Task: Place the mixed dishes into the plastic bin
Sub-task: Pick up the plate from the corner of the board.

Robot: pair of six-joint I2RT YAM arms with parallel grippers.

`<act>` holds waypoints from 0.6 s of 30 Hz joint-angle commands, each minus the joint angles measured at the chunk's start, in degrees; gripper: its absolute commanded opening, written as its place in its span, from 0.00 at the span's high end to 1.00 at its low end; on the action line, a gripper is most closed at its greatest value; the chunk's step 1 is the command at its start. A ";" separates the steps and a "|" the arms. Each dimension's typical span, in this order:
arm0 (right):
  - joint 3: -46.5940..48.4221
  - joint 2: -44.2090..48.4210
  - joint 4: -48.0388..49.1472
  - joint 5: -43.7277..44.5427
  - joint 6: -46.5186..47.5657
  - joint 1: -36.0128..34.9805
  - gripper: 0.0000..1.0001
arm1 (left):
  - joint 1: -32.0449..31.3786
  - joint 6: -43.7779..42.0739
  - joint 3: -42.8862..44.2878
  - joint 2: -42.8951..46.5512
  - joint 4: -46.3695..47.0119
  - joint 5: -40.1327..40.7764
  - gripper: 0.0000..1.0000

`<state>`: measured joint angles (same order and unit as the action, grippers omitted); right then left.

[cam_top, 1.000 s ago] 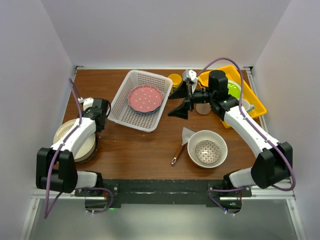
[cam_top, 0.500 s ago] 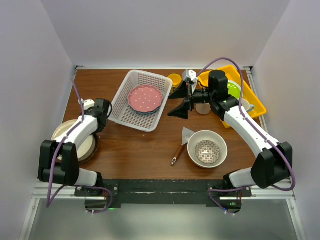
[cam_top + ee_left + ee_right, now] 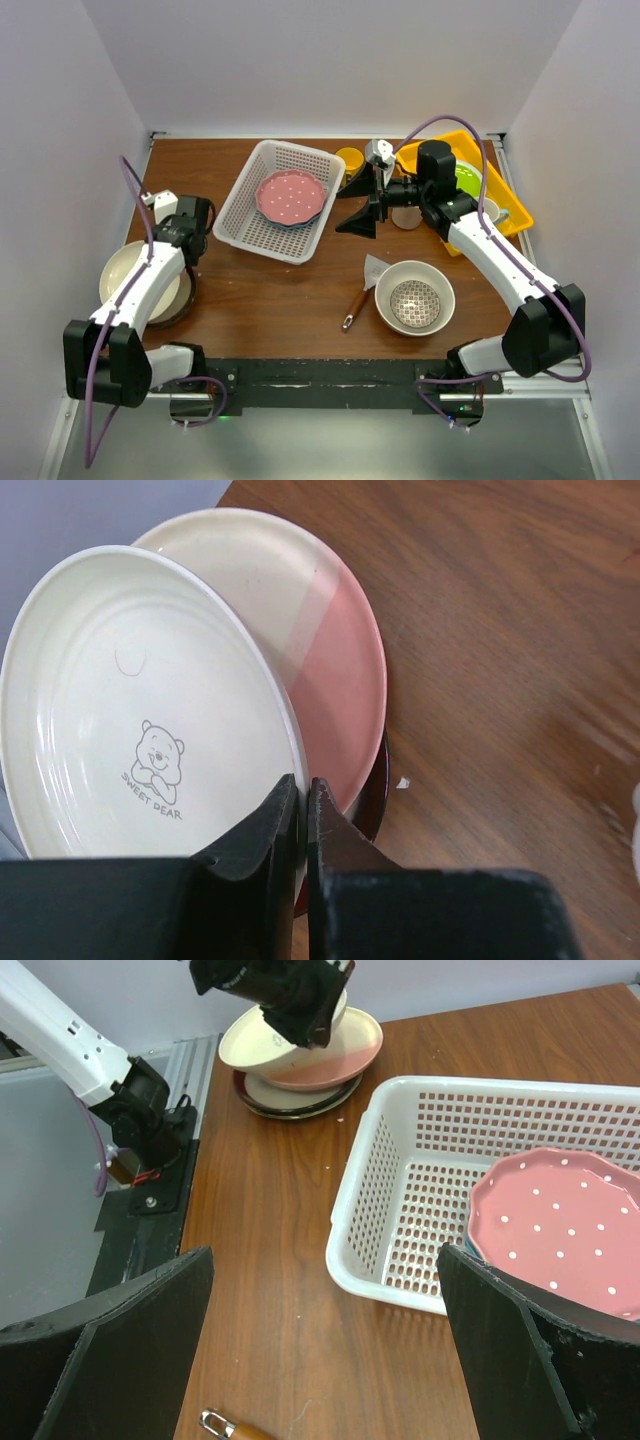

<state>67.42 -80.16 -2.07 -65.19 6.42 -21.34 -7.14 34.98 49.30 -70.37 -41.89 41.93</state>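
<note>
My left gripper (image 3: pixel 302 792) is shut on the rim of a cream plate with a bear print (image 3: pixel 130 710), tilted above a pink-and-cream plate (image 3: pixel 335 670) on a dark-rimmed plate. In the top view this stack (image 3: pixel 135 282) sits at the table's left edge, under my left gripper (image 3: pixel 180 268). The white plastic bin (image 3: pixel 250 235) holds a pink dotted plate (image 3: pixel 290 195) on a blue one. My right gripper (image 3: pixel 358 205) is open and empty, just right of the bin (image 3: pixel 400 1210). A large cream bowl (image 3: pixel 390 280) holds a small patterned bowl (image 3: pixel 414 302).
A wooden-handled spatula (image 3: pixel 360 292) lies left of the large bowl. A yellow mug (image 3: pixel 350 158) stands behind my right gripper and a cream mug (image 3: pixel 405 217) under the right arm. A yellow tray (image 3: pixel 508 210) with a lime-green plate (image 3: pixel 467 178) is at the back right.
My left arm has swung its elbow outward to the left, and the cream bear plate in its jaws has shifted a little left. The right arm has not moved.
</note>
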 commanded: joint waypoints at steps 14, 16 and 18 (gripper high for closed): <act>0.26 2.11 0.75 1.47 0.97 0.25 0.02 | -2.44 -7.02 9.67 9.90 0.49 -9.84 1.00; 0.35 2.03 0.75 1.64 1.23 0.34 0.02 | -4.45 -10.26 9.85 10.86 2.24 -13.08 1.00; 0.43 2.03 0.40 1.73 1.41 0.51 0.02 | -5.25 -12.99 9.68 12.18 4.69 -16.17 1.00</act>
<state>67.33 -80.16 -2.15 -63.99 6.70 -21.30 -10.04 29.17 56.62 -60.99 -42.35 32.34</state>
